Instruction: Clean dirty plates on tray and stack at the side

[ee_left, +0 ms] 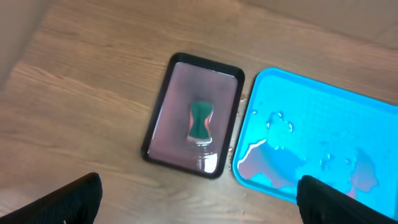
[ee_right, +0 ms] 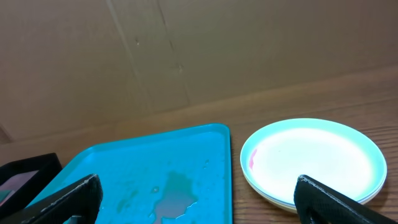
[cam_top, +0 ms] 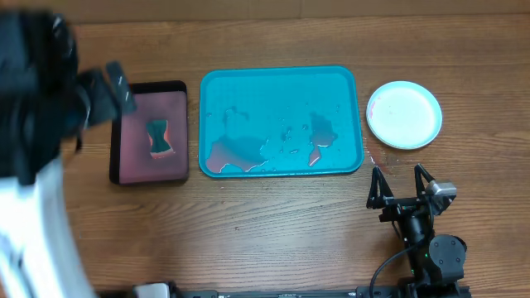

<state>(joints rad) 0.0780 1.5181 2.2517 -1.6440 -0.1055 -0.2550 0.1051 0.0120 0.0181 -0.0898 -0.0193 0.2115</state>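
Observation:
The teal-blue tray [cam_top: 281, 83] lies mid-table, holding only puddles of reddish water. It also shows in the left wrist view [ee_left: 323, 118] and the right wrist view [ee_right: 124, 168]. The plates [cam_top: 404, 114] sit stacked to the tray's right, the white one on top with a small red smear at its left rim [ee_right: 314, 158]; the lower ones show only as edges. My right gripper [cam_top: 401, 184] is open and empty near the front edge, below the stack. My left gripper [ee_left: 199, 199] is open and empty, raised high over the table's left side.
A small black-rimmed tray [cam_top: 149, 132] with a pinkish inside stands left of the teal tray and holds a green-and-orange sponge [cam_top: 159, 137]. My left arm [cam_top: 41, 91] looms large at the far left. A cardboard wall [ee_right: 186, 50] stands behind the table.

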